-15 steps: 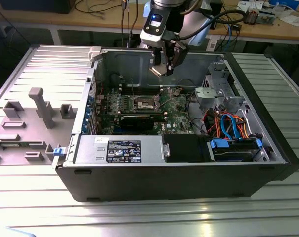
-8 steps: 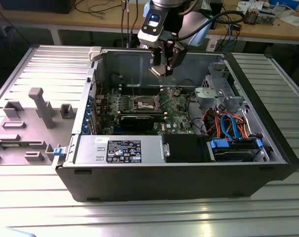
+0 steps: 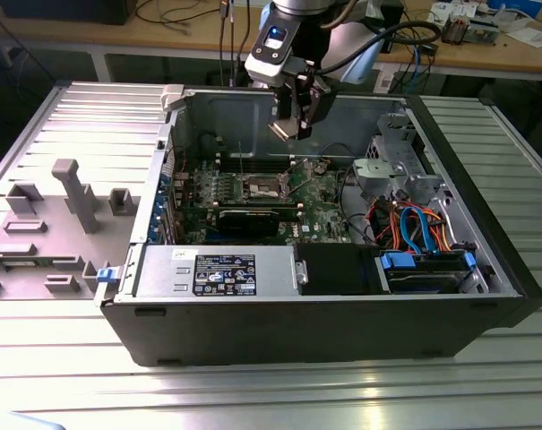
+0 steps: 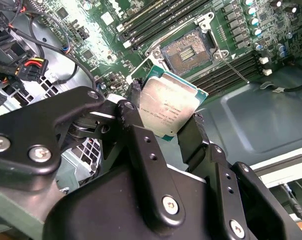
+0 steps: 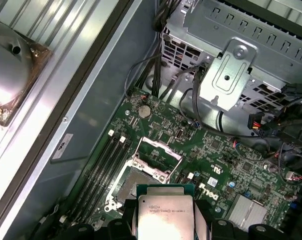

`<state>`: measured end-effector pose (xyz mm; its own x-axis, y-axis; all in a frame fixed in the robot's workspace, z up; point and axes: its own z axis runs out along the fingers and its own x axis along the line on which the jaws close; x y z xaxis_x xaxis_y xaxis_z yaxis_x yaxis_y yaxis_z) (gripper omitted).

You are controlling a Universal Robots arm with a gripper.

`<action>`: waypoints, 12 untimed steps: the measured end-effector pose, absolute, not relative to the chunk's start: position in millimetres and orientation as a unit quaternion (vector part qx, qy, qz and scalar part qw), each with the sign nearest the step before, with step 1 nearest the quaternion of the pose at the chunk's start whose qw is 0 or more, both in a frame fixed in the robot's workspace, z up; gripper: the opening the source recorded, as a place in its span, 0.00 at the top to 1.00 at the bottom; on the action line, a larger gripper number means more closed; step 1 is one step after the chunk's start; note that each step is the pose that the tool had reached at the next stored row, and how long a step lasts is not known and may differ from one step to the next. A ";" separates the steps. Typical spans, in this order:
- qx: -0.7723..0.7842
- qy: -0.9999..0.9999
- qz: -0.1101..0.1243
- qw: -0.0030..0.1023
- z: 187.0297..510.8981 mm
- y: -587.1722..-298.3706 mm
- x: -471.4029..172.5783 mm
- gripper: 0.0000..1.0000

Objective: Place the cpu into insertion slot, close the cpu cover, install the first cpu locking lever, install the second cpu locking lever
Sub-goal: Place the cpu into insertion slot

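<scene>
My gripper (image 3: 293,121) hangs above the open computer case, shut on the cpu (image 3: 283,130). In both wrist views the cpu (image 4: 168,106) (image 5: 165,214) is a square silver-topped chip on a green edge, clamped by its sides between the black fingers (image 4: 136,120). The insertion slot (image 4: 188,50) (image 5: 133,182) lies uncovered on the green board a short way beyond the chip, its dark centre showing inside the silver rim. The cpu cover (image 5: 158,152) stands swung up at the socket's side toward the drive cage. The socket (image 3: 263,186) sits below the gripper, toward the exterior view's left.
Long black memory slots (image 4: 230,67) flank the socket. A grey power box (image 3: 226,271) with a black label fills the case's near side. A metal drive cage (image 5: 235,75) and orange and blue cables (image 3: 414,224) crowd the exterior view's right. Grey fixtures (image 3: 73,193) stand on the table outside.
</scene>
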<state>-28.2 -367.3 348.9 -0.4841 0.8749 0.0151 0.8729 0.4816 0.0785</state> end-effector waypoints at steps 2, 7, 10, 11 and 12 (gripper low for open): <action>0.508 0.860 0.038 0.013 348.8 -367.3 -28.2 0.46; 0.508 0.860 0.038 0.013 348.8 -367.3 -28.2 0.46; 0.508 0.860 0.038 0.013 348.9 -367.3 -28.2 0.46; 0.508 0.860 0.038 0.013 348.9 -367.3 -28.2 0.46; 0.508 0.860 0.038 0.013 348.9 -367.3 -28.2 0.46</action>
